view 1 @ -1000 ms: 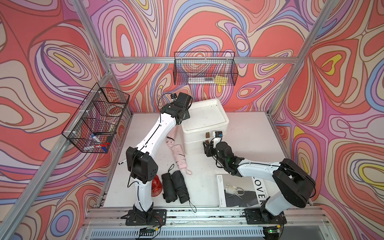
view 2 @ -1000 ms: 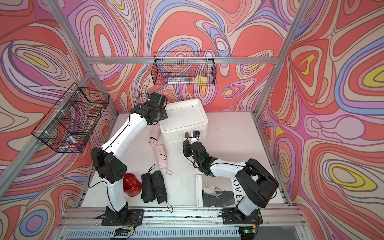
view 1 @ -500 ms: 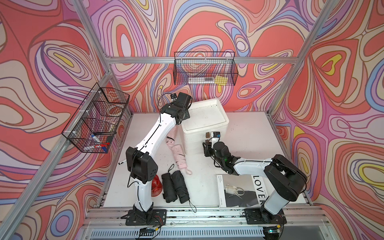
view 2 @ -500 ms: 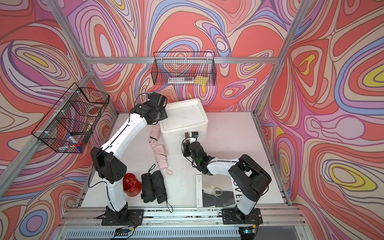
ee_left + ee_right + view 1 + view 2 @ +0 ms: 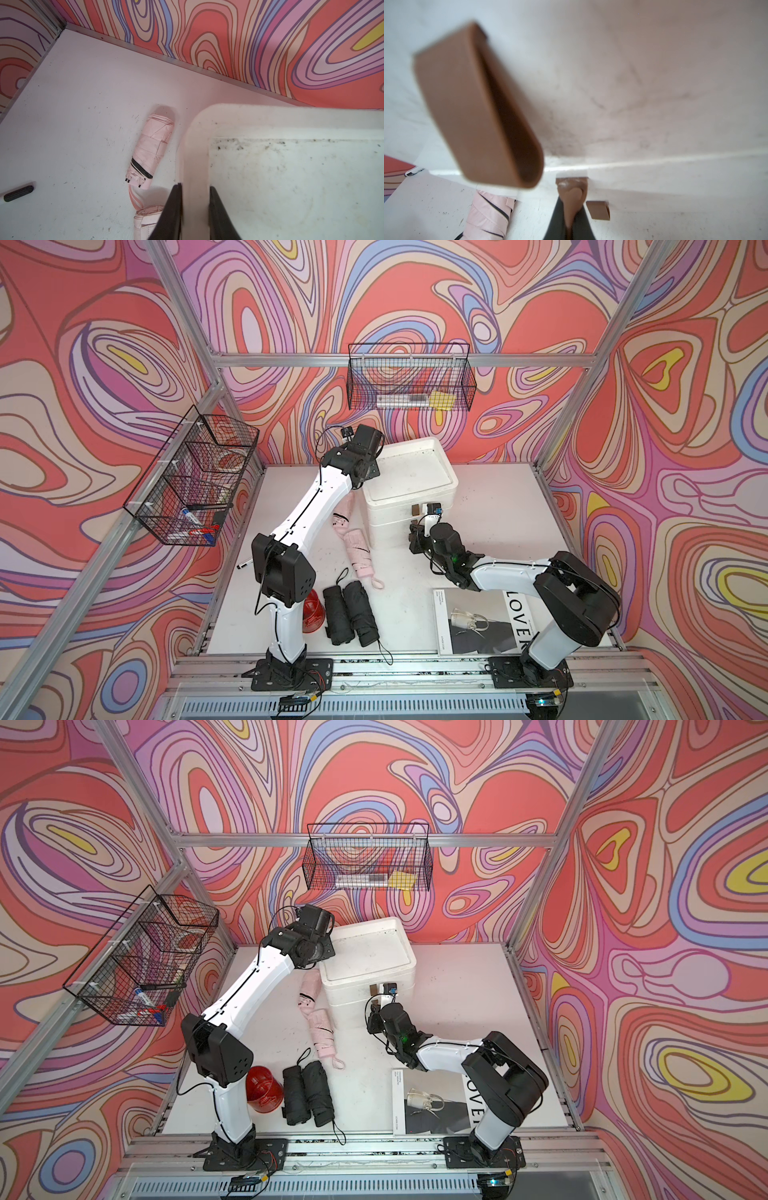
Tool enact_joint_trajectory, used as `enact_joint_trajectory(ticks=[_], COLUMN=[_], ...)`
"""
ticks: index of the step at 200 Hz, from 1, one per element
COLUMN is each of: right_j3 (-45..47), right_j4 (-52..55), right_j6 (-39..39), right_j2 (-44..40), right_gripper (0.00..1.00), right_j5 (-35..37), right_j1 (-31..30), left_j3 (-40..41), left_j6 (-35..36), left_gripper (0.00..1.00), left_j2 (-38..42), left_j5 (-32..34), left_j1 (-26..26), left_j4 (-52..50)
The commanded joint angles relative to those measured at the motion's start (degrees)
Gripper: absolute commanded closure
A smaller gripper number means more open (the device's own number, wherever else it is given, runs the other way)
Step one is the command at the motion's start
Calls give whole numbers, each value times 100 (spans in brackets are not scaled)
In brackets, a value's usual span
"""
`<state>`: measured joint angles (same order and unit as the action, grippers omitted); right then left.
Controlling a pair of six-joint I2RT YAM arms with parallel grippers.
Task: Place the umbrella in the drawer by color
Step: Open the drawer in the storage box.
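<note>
Two pale pink folded fabric umbrellas (image 5: 356, 548) are laid at centre frame in a top view, just beside the white plastic drawer unit (image 5: 409, 477); two black folded umbrellas (image 5: 349, 614) are laid lower down. A small brown drawer pull (image 5: 570, 185) is pinched by the closed right gripper (image 5: 572, 209), presumably so that a drawer can be drawn open. The unit's top rim is clamped by the left gripper (image 5: 195, 199), likely to steady it against that pull. "LOVE" can be read on the black-and-white magazine (image 5: 478, 639) at lower right.
</note>
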<state>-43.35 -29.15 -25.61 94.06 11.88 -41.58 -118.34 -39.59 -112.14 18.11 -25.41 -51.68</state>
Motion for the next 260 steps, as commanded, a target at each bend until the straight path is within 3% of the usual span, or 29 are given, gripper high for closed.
enact_joint_trajectory(ticks=[1, 70, 104, 181, 238, 248, 260], right_j3=[87, 621, 797, 1195, 1218, 1136, 1023], right_j4=[-55, 1019, 1873, 2516, 3215, 3430, 3723], right_j6=[10, -351, -683, -1345, -1288, -1273, -1268], right_j2=[-481, -1853, -2561, -2783, -2947, -2930, -2936], right_gripper=[100, 100, 100, 100, 100, 91, 72], right_j5=[-218, -340, -97, 31, 284, 397, 552], right_j1=[20, -378, -657, -904, -905, -909, -910], left_j3=[100, -973, -1647, -1628, -1629, -1639, -1635], left_j6=[-735, -844, -538, -482, -154, -45, 68], left_gripper=[100, 100, 100, 100, 100, 100, 100], left_j2=[-629, -1164, -1616, -1752, -1803, -1803, -1801], left_j5=[-1774, -1586, -1901, -2267, -2327, -2347, -2313], left_j1=[-97, -68, -68, -70, -240, -300, -365], left_j4=[-1110, -1043, -1120, -792, -663, -605, -571])
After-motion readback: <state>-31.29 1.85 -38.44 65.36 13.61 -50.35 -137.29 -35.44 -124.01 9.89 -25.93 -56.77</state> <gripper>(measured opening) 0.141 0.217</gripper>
